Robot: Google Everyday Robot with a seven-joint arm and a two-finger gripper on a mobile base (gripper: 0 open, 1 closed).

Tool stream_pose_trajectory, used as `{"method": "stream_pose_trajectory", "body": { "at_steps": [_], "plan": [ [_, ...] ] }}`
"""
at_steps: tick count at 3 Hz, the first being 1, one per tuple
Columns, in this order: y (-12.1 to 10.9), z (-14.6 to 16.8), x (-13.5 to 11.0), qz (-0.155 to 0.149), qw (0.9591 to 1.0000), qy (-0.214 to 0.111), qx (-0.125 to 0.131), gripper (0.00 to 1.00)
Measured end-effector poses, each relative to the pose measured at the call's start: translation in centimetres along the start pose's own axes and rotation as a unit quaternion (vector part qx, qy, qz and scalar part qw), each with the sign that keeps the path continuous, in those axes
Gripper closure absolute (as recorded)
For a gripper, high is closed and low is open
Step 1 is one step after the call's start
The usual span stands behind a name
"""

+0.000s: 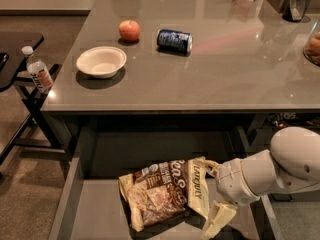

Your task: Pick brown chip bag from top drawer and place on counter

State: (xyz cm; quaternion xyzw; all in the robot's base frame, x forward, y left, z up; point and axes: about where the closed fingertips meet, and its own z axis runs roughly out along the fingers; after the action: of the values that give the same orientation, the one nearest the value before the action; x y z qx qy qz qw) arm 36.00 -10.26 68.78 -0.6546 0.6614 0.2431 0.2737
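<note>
The brown chip bag [162,193] lies flat in the open top drawer [97,211], brown on its left and cream-yellow on its right. My gripper [212,191] reaches in from the right on a white arm. Its fingers are spread, one finger [210,166] at the bag's upper right corner and the other [218,219] at its lower right edge. The jaws stand open around the bag's right end. The counter [225,74] stretches above the drawer.
On the counter sit a white bowl [101,61], a red apple [129,30] and a blue soda can [174,40] on its side. A small black side table [15,54] with a water bottle [38,75] stands at the left.
</note>
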Motion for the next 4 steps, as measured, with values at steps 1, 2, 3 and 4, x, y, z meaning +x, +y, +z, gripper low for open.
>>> {"method": "stream_pose_trajectory", "body": {
  "at_steps": [1, 2, 3, 4],
  "plan": [
    [-1.7, 2.1, -0.5, -0.012, 0.9998, 0.012, 0.011, 0.00],
    [-4.4, 3.0, -1.7, -0.012, 0.9988, 0.032, 0.034, 0.00],
    [-6.0, 3.5, -2.2, 0.001, 0.9975, 0.042, 0.056, 0.00],
    [-5.8, 4.2, -1.6, 0.031, 0.9958, 0.038, 0.077, 0.00]
  ]
}}
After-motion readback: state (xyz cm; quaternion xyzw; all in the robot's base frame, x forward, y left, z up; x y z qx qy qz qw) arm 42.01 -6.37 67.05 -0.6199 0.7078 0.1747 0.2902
